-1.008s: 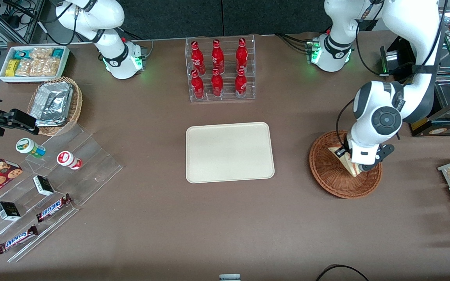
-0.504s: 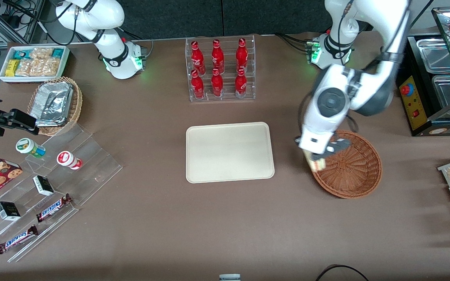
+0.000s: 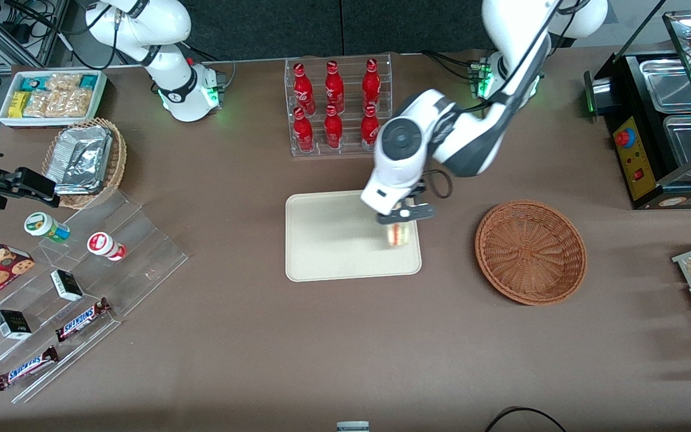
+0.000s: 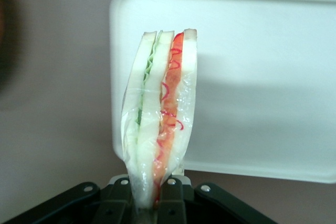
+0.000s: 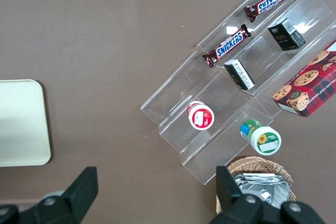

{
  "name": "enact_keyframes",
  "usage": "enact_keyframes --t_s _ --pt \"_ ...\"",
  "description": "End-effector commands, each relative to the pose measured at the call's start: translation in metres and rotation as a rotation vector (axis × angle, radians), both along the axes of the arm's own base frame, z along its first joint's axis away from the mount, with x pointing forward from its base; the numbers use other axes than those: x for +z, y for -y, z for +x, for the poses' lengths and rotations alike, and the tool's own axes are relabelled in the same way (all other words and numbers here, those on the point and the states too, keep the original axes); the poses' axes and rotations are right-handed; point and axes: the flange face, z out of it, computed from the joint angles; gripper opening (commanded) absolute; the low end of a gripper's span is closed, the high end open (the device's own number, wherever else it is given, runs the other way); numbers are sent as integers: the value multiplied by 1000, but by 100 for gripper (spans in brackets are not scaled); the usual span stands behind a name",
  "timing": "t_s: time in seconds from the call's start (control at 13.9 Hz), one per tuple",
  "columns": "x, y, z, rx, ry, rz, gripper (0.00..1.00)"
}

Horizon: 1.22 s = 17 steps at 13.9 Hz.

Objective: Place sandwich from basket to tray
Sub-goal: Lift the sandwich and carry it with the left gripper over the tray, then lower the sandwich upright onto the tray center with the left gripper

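Note:
My gripper (image 3: 398, 223) hangs above the cream-beige tray (image 3: 327, 240), over the part of it nearest the basket, shut on the sandwich (image 3: 399, 234). In the left wrist view the wrapped sandwich (image 4: 160, 114) stands on edge between the two black fingers (image 4: 171, 203), white bread with green and red filling showing, and the tray (image 4: 262, 77) lies below it. The reddish-brown wicker basket (image 3: 530, 252) sits empty on the table toward the working arm's end. The sandwich does not touch the tray.
A clear rack of red bottles (image 3: 337, 108) stands just farther from the front camera than the tray. Clear stepped shelves with snacks (image 3: 75, 282) and a tan basket of foil containers (image 3: 86, 159) lie toward the parked arm's end. A metal food warmer (image 3: 663, 120) is near the basket.
My gripper lifted the sandwich out of the basket and carried it sideways to above the tray's edge. The basket is left empty.

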Motion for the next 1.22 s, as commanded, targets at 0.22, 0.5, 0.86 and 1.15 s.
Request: enact_keyframes --t_s 0.22,0.5,0.86,1.15 --pt "-30 56 8 -31 -24 -40 0" --pt "-50 66 9 -58 3 -20 0" --pt "-75 67 16 -45 64 7 0" --pt "-84 68 14 -49 60 13 0"
